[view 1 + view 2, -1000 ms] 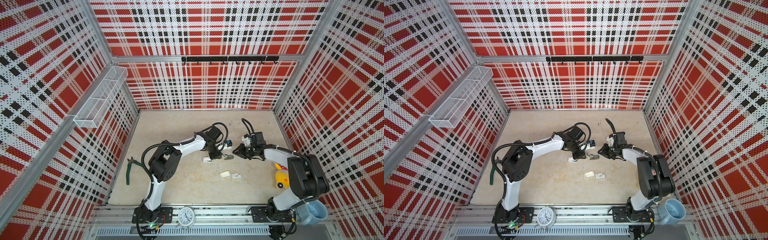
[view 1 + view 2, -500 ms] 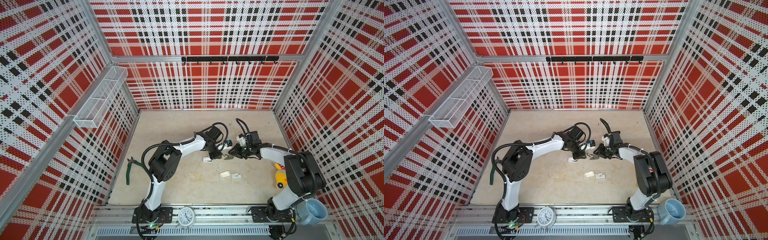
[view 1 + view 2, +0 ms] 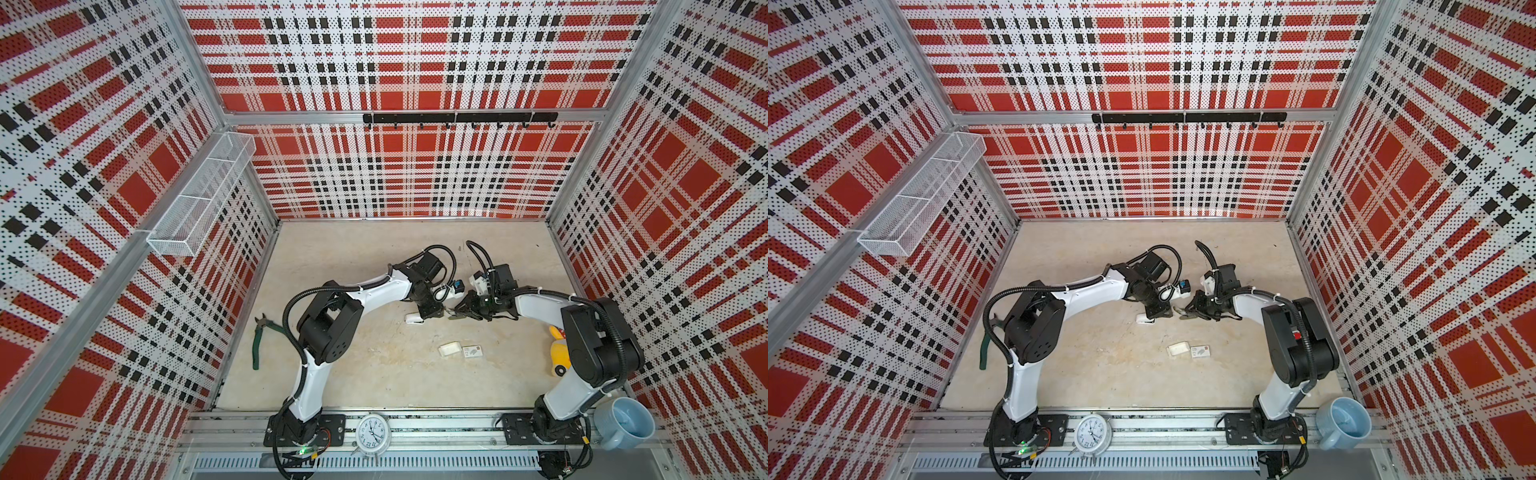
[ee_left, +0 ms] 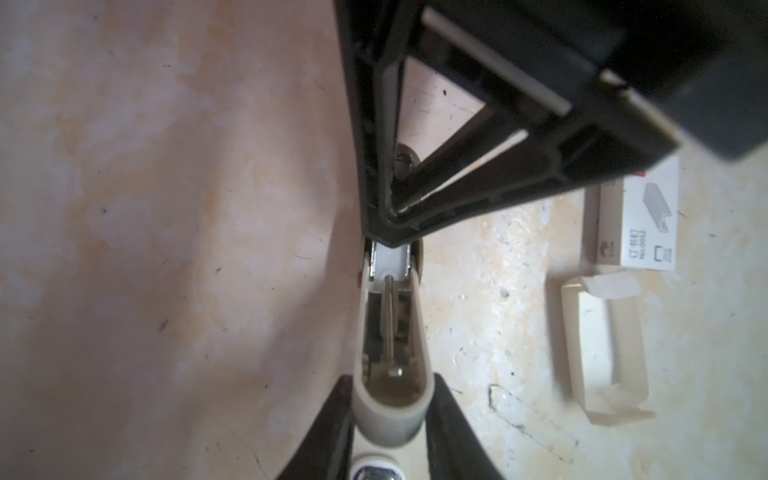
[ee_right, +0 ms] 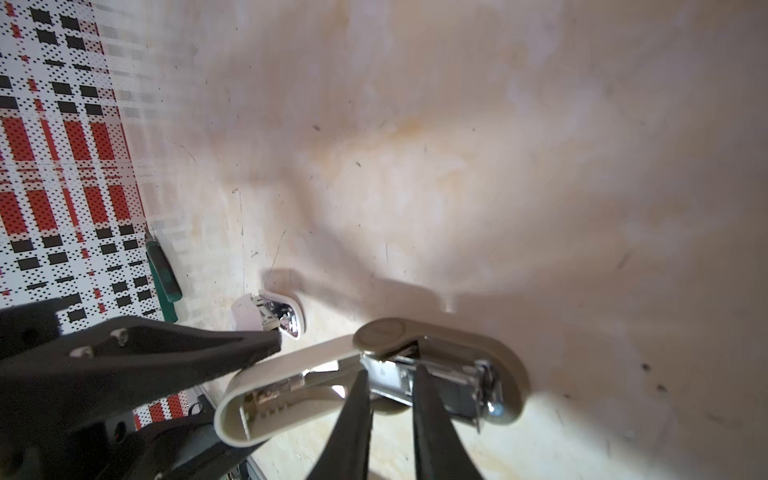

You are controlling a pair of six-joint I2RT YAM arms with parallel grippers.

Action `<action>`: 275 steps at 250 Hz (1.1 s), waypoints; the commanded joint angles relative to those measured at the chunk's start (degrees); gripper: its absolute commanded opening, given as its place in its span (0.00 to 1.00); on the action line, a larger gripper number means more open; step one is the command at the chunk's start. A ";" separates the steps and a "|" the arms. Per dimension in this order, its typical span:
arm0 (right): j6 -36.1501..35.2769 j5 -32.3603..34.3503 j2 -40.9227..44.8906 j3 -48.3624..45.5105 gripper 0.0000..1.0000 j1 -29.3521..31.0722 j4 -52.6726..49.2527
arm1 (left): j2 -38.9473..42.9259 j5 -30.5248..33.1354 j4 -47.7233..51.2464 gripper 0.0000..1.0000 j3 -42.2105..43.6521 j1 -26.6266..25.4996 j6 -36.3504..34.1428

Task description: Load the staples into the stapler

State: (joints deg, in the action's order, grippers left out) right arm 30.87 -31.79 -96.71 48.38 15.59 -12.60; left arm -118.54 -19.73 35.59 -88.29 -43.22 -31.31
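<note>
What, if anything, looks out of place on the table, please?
The white cardboard tray lies out of its printed sleeve, end flaps splayed, and looks empty. The stapler gapes wide open, though that suits loading.

stapler [image 5: 380, 332]: beige, swung open, cover [image 5: 266, 374] folded back, metal magazine [image 5: 453, 374] bared, mid-counter [image 5: 498, 166]. staples [image 5: 390, 371]: short silver-grey strip, nipped in right pincer [image 5: 390, 379] over magazine.

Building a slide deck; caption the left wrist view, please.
The left tool grips the opened beige stapler by its lid while the right tool reaches its magazine; cardboard tray and staple box lie alongside.
</note>
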 commanded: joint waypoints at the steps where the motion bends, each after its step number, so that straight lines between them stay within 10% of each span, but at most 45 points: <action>1: -1.05 1.29 -1.37 1.54 0.21 0.89 0.47 | 2.37 -1.11 -0.75 0.33 0.22 -0.28 0.51; 275: -1.05 8.26 0.82 1.82 0.23 2.97 -4.32 | 3.03 -1.10 -1.23 0.32 0.31 -0.39 1.60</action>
State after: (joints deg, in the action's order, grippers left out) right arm 30.83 -26.70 -96.66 49.98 18.13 -14.57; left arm -118.39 -20.34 35.09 -88.29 -43.22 -30.26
